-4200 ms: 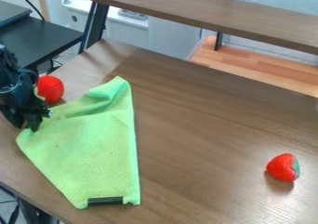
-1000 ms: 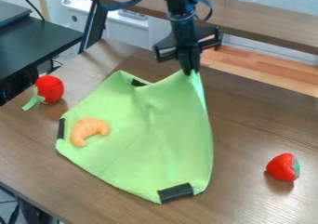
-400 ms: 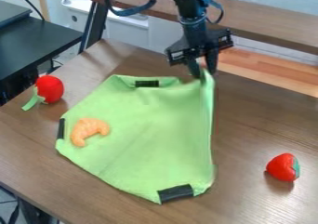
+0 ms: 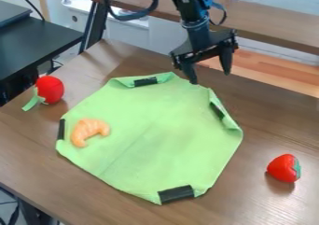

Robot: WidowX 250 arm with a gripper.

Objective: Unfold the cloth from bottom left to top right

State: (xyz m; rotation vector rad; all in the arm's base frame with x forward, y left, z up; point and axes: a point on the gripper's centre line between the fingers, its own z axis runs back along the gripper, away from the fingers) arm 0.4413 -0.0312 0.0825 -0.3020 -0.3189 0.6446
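- Lying on the brown table (image 4: 211, 214) is the green cloth (image 4: 149, 149), mostly flat, with its far and right edges folded over a bit.
- Sitting to the right of the cloth is a red strawberry (image 4: 282, 167).
- Resting on the cloth's left part is a curved orange toy (image 4: 87, 130).
- Sitting past the cloth's left side is a round red toy (image 4: 50, 89).
- Hanging by the cloth's far edge is the black gripper (image 4: 210, 76), fingers wide apart, holding nothing.

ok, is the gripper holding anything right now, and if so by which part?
Nothing held. The gripper is open, with no cloth between its fingers; the green cloth lies spread on the table.
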